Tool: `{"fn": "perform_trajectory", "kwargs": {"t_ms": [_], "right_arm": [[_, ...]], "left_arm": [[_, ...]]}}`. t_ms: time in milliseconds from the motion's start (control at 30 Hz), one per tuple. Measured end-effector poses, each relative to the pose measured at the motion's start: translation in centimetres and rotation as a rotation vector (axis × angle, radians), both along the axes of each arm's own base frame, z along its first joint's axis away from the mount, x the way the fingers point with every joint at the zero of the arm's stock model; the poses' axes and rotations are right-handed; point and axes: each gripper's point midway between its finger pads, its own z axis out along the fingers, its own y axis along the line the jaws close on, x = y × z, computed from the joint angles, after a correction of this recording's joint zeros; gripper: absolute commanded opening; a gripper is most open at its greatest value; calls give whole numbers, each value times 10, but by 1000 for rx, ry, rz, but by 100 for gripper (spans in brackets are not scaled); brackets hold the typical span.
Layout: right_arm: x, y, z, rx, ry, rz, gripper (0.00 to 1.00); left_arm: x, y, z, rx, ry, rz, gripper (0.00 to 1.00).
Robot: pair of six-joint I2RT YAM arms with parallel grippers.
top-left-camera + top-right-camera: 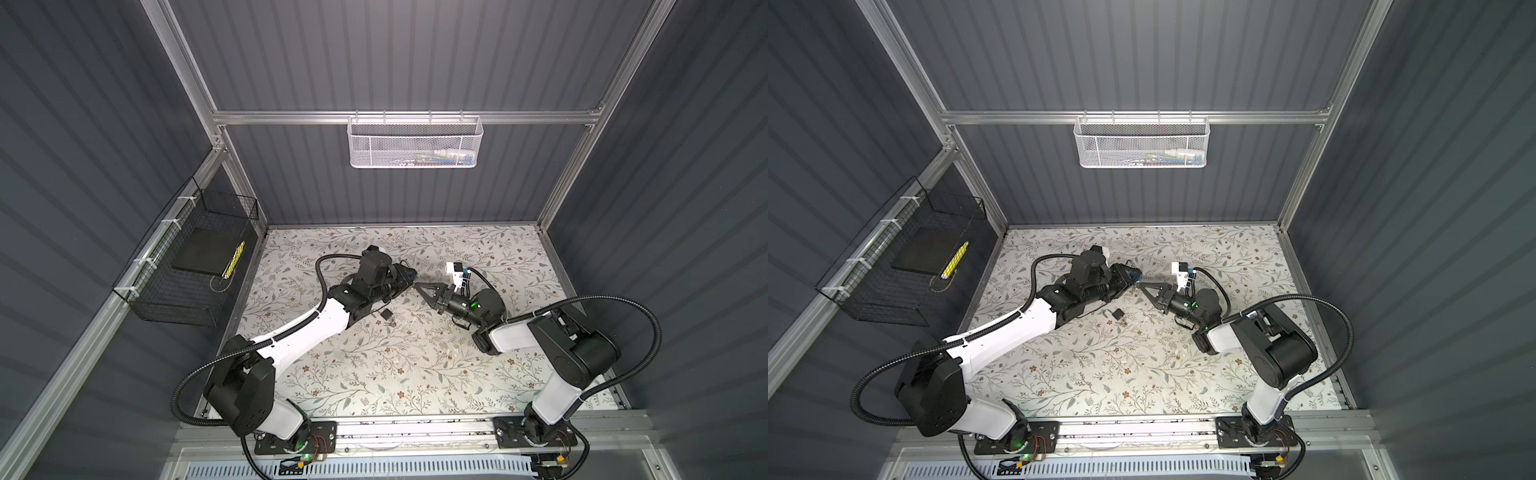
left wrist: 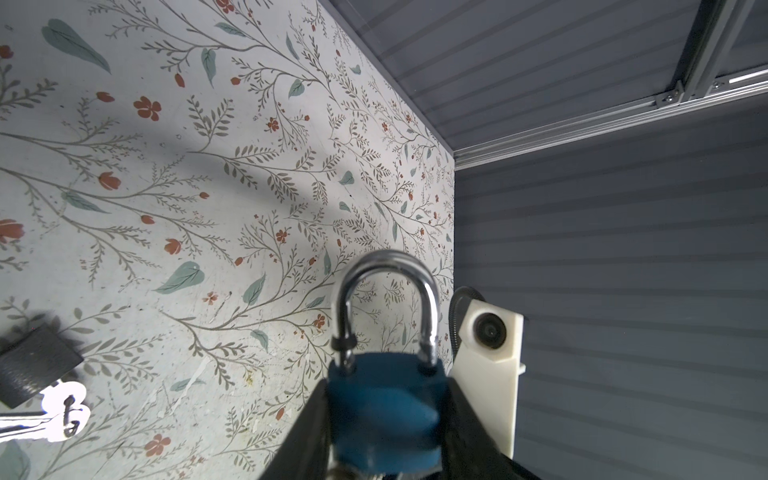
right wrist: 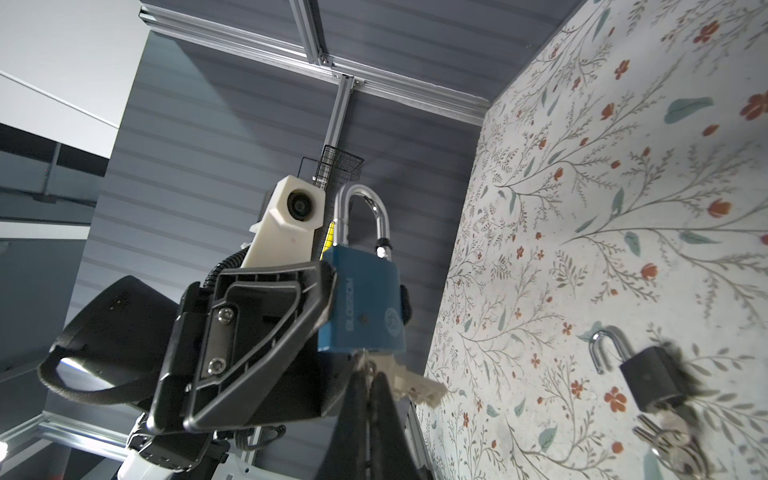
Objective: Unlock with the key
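Observation:
A blue padlock with a silver shackle hangs above the floral table, and my left gripper is shut on its body. Both shackle legs look seated in the body. A silver key sticks into the lock's underside, and my right gripper is shut on its head. A second key dangles beside it. In both top views the two grippers meet tip to tip near the table's middle, left gripper against right gripper.
A black padlock lies on the table with its shackle swung open and a bunch of keys in it, just in front of the left wrist. A white mesh basket hangs on the back wall. A black wire basket hangs on the left wall.

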Motion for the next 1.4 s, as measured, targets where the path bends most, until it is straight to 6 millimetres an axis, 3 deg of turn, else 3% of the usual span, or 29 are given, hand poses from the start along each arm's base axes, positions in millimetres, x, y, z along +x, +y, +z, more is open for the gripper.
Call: {"fn": "perform_trajectory", "kwargs": {"t_ms": [200,533,767,900,1067,1400], "right_arm": [[0,0,3,8,-6,7,0],[-12,-4,-12,-191,-33,-13,30],[-30,-28,-33,-415,-82,-81,43],[-37,-35,-28,-504,-172,-125,51],[-36,-40,-22,-566,-272,-192,53],[-29,-36,-43,-609,-338,-246,54]], "left_arm": [[0,0,3,-8,-15,-1,6],[-7,7,-11,77,104,11,11],[-9,12,-41,114,237,35,12],[-12,10,-61,121,313,31,12],[-18,4,-64,93,364,11,13],[-21,-7,-56,29,395,-20,13]]}}
